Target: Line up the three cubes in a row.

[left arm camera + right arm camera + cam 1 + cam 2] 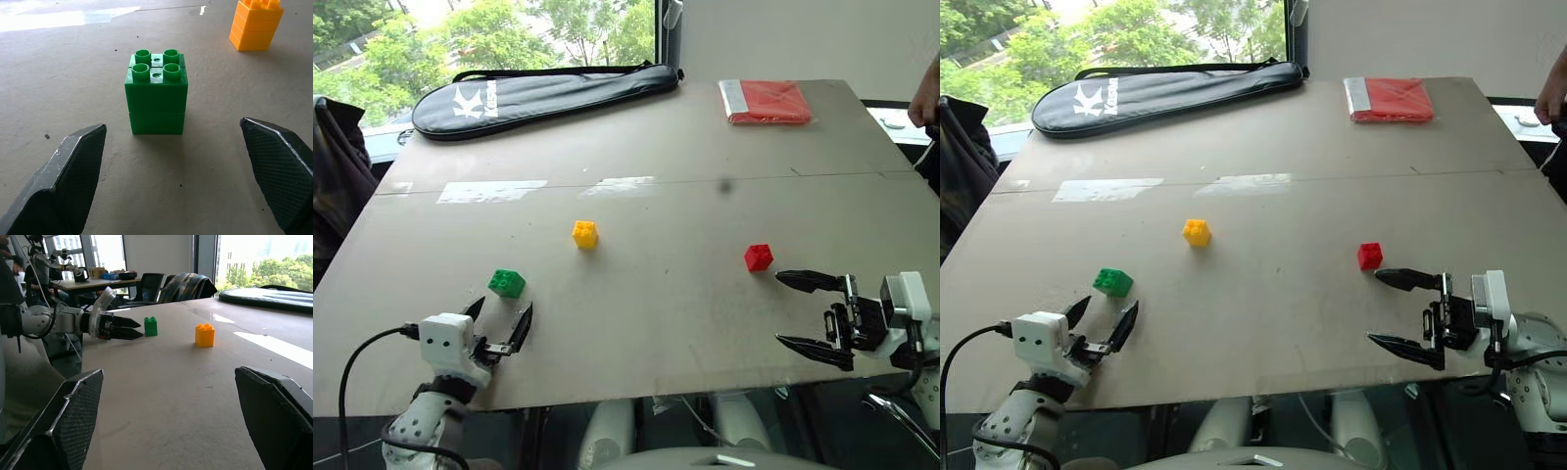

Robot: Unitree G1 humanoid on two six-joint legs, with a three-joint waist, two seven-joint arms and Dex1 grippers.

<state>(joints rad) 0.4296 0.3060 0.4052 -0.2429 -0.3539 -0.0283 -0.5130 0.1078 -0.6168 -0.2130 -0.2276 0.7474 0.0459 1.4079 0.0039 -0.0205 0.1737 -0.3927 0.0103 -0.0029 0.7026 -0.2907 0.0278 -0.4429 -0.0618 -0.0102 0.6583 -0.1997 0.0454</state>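
Observation:
Three studded cubes stand apart on the grey table [656, 323]. The green cube [506, 283] is near the front left, the yellow cube [584, 234] sits farther back toward the middle, and the red cube [758, 258] is at the right. My left gripper [499, 313] is open just in front of the green cube, pointing at it without touching; in the left wrist view the green cube [156, 93] stands beyond the two fingertips. My right gripper [783, 308] is open at the front right edge, pointing left, with the red cube just behind its far finger. Neither holds anything.
A black racket bag [543, 93] lies along the far left edge and a flat red packet [769, 101] at the far right. A person's hand [925, 98] shows past the right edge. A dark jacket [333, 166] hangs left of the table.

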